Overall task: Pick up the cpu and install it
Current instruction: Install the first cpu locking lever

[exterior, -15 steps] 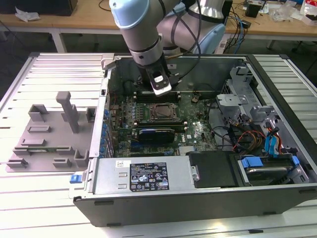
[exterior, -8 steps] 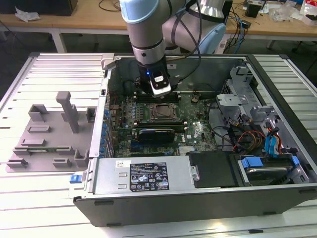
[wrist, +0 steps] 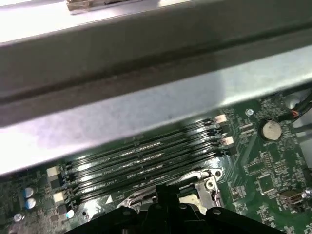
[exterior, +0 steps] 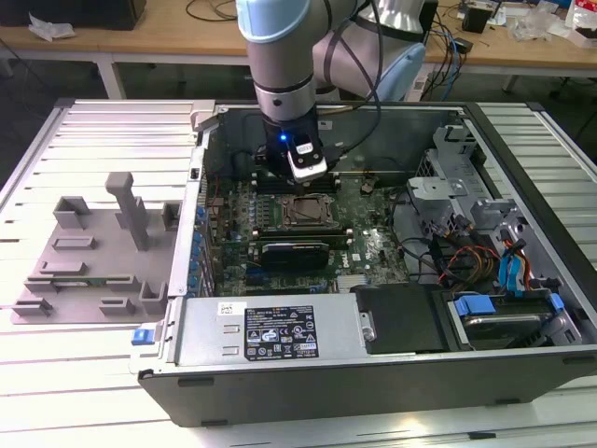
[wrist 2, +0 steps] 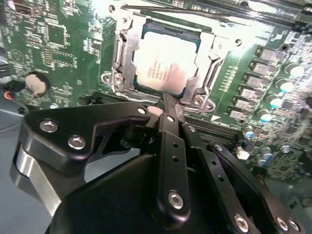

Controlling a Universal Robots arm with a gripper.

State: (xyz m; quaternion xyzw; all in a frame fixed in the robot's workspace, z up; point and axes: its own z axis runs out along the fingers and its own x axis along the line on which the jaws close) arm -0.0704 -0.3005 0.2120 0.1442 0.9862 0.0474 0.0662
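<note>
The cpu (wrist 2: 165, 61), a silver-topped square chip, lies flat inside the metal-framed socket (wrist 2: 121, 58) on the green motherboard (exterior: 373, 247). In the second wrist view, my gripper (wrist 2: 165, 103) hovers just off the socket's near edge with its black fingers (wrist 2: 170, 141) pressed together, shut, and nothing shows between them. The exterior view shows the gripper (exterior: 298, 179) low inside the open computer case, just behind the socket (exterior: 306, 211). In the first wrist view the fingertips (wrist: 165, 191) point at the socket frame (wrist: 207, 183) beside the memory slots (wrist: 141, 161).
Grey plastic fixture blocks (exterior: 103, 252) stand outside the case on the exterior view's left. The power supply (exterior: 270, 329) fills the case's front, with a drive cage and cables (exterior: 485, 252) on the exterior view's right. The case wall (wrist: 146, 97) rises close behind the memory slots. A coin battery (wrist 2: 35, 83) sits near the socket.
</note>
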